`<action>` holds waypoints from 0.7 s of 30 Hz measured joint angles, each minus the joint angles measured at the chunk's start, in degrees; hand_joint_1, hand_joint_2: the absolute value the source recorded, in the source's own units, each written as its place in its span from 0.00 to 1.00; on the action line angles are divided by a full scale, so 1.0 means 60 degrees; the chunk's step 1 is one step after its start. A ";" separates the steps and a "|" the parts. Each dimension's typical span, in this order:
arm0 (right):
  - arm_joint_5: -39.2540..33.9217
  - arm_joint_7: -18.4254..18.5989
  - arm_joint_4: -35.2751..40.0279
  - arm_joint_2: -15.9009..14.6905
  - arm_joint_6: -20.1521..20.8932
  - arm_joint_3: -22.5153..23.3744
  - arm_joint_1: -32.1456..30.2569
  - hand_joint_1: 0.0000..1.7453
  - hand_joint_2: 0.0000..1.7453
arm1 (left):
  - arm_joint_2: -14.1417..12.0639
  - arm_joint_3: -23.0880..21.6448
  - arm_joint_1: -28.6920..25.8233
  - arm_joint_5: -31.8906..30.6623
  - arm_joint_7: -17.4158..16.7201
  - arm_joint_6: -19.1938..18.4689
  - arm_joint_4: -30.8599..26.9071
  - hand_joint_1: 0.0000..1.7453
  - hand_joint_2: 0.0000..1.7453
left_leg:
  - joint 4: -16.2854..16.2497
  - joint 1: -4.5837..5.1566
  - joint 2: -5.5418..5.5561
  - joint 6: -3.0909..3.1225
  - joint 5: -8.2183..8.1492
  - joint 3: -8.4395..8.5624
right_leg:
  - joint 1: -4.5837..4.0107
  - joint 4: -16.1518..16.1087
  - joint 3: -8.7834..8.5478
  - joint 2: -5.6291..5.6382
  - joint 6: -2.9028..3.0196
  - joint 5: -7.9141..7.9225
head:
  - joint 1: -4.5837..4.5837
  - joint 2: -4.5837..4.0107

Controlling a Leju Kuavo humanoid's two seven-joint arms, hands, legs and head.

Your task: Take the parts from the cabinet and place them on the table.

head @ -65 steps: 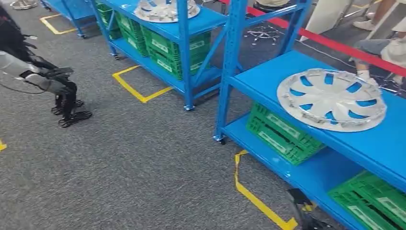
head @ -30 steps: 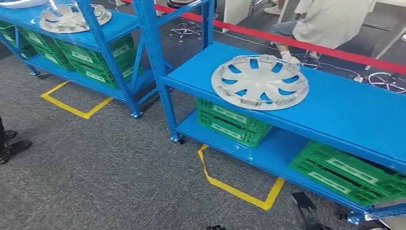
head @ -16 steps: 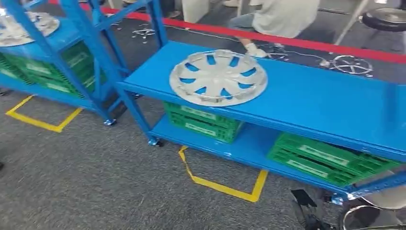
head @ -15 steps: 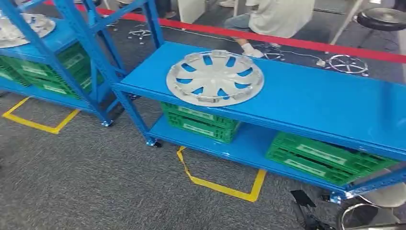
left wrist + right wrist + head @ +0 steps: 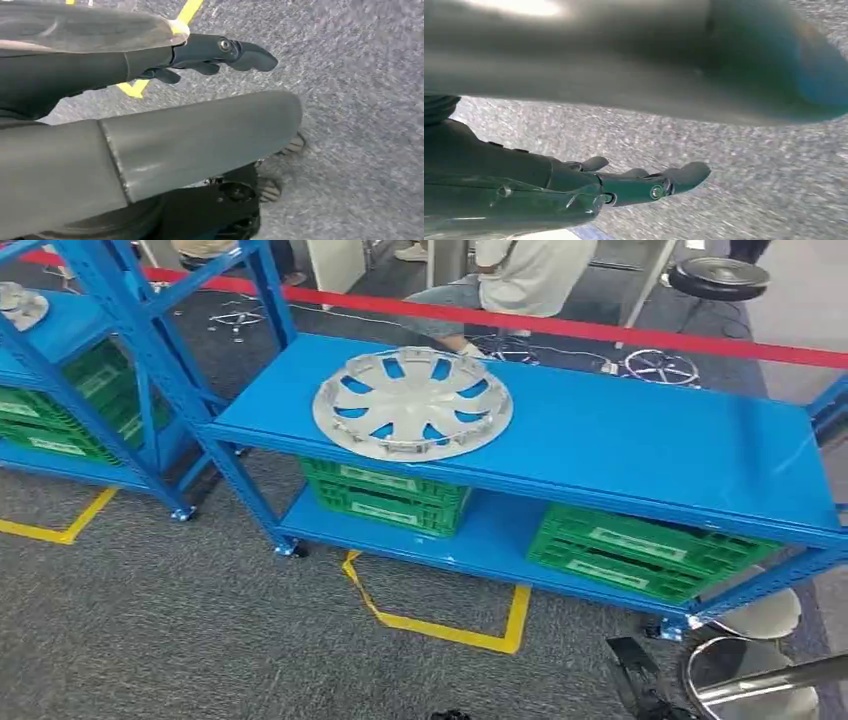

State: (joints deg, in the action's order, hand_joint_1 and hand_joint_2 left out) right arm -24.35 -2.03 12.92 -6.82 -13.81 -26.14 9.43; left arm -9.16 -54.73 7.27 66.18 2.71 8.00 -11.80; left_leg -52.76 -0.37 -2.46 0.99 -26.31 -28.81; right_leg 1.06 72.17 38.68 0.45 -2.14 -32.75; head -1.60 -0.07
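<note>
My left hand hangs low, fingers stretched out, apart, holding nothing. My right hand same: fingers extended, empty, pointing down.

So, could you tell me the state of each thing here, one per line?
Silver plastic wheel cover: lying flat on the top shelf, untouched.
Blue metal shelf rack: standing on the grey carpet.
Green plastic crates: resting on the lower shelf.
Left hand: holds nothing, fingers extended over the carpet.
Right hand: holds nothing, fingers extended.

green crates on the lower shelf; yellow floor tape.
</note>
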 joint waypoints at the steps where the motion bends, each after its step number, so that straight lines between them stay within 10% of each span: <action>1: 0.0000 0.0000 0.0000 -0.0003 0.0000 0.0000 -0.0001 0.00 0.00 | 0.0000 -0.0003 0.0002 0.0000 -0.0007 0.0000 0.0004 0.00 0.00 | -0.0003 -0.0003 -0.0073 -0.0019 -0.0025 0.0038 | 0.0019 -0.0680 -0.0366 -0.0040 -0.0004 0.0390 | -0.0040 0.0000; 3: 0.0000 -0.0004 0.0000 -0.0015 -0.0004 0.0000 0.0012 0.00 0.00 | 0.0007 -0.0007 0.0001 0.0000 -0.0007 -0.0004 0.0004 0.00 0.00 | -0.0008 -0.0017 -0.0237 -0.0106 -0.0108 0.0170 | 0.0012 -0.2531 -0.1339 -0.0436 0.0028 0.1182 | -0.0153 0.0000; 4: 0.0000 -0.0004 0.0000 -0.0015 0.0000 0.0000 0.0038 0.00 0.00 | -0.0011 -0.0007 0.0001 0.0000 -0.0007 -0.0004 0.0004 0.00 0.00 | -0.0038 0.0066 -0.0316 -0.0176 -0.0154 0.0182 | -0.0123 -0.2814 -0.1459 -0.0717 0.0077 0.1007 | -0.0197 0.0000; 8: -0.0004 -0.0004 -0.0007 -0.0015 -0.0004 -0.0004 0.0000 0.00 0.00 | -0.0007 -0.0011 0.0042 0.0000 -0.0011 -0.0007 0.0004 0.00 0.00 | -0.0035 0.0060 -0.0620 -0.0321 -0.0144 0.0200 | -0.0137 -0.2835 -0.1450 -0.0313 0.0377 0.1084 | -0.0058 0.0000; 11: -0.0004 -0.0007 -0.0007 -0.0022 -0.0004 -0.0004 0.0056 0.00 0.00 | -0.0007 -0.0015 0.0051 0.0000 -0.0011 -0.0007 0.0004 0.00 0.00 | -0.1365 -0.0010 0.0202 -0.0418 -0.1003 -0.0420 | -0.0085 -0.2937 -0.1441 -0.0093 0.0585 0.1189 | 0.0054 0.0000; 14: -0.0037 -0.0011 -0.0007 -0.0018 -0.0004 -0.0007 0.0049 0.00 0.00 | -0.0004 -0.0022 -0.0004 0.0000 -0.0015 -0.0022 0.0004 0.00 0.00 | -0.3392 -0.0014 0.0345 -0.0435 -0.1647 -0.1513 | -0.0122 -0.2934 -0.1398 0.0205 0.0616 0.1209 | 0.0226 0.0000; 16: -0.0077 -0.0025 -0.0011 -0.0018 -0.0007 -0.0011 0.0034 0.00 0.00 | 0.0004 -0.0022 -0.0009 -0.0022 -0.0022 -0.0022 0.0004 0.00 0.00 | -0.2690 -0.0014 0.0361 -0.0385 -0.1008 -0.1279 | -0.0132 -0.2929 -0.1417 0.0423 0.0614 0.1212 | 0.0277 0.0000; 18: -0.0102 -0.0062 -0.0011 -0.0018 -0.0015 -0.0007 0.0043 0.00 0.00 | -0.0011 -0.0025 0.0018 -0.0044 -0.0025 -0.0022 0.0004 0.00 0.00 | -0.0852 -0.0015 0.0665 -0.0289 -0.0060 -0.0426 | -0.0128 -0.2912 -0.1449 0.0628 0.0606 0.1214 | 0.0310 0.0000; 19: -0.0102 -0.0080 -0.0011 -0.0018 -0.0015 -0.0011 0.0053 0.00 0.00 | -0.0033 -0.0029 0.0028 -0.0047 -0.0036 -0.0022 0.0004 0.00 0.00 | -0.0254 -0.0004 0.1058 -0.0235 0.0026 -0.0187 | -0.0148 -0.2893 -0.1420 0.0698 0.0572 0.1205 | 0.0346 0.0000; 21: -0.0091 -0.0084 -0.0007 -0.0018 -0.0018 -0.0022 0.0059 0.00 0.00 | -0.0033 -0.0036 0.0057 -0.0044 -0.0036 -0.0022 0.0004 0.00 0.00 | -0.0132 0.0010 0.0907 -0.0241 0.0028 -0.0151 | -0.0140 -0.2862 -0.1361 0.0857 0.0468 0.1213 | 0.0303 0.0000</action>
State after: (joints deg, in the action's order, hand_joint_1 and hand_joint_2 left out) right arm -24.89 -2.54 12.87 -6.93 -13.92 -26.27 9.79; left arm -9.35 -54.95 7.61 65.92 2.49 7.87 -11.78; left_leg -53.55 -0.32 2.98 -0.46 -26.14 -29.72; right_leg 0.22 55.00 30.51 5.59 0.67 -25.47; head 0.22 -0.07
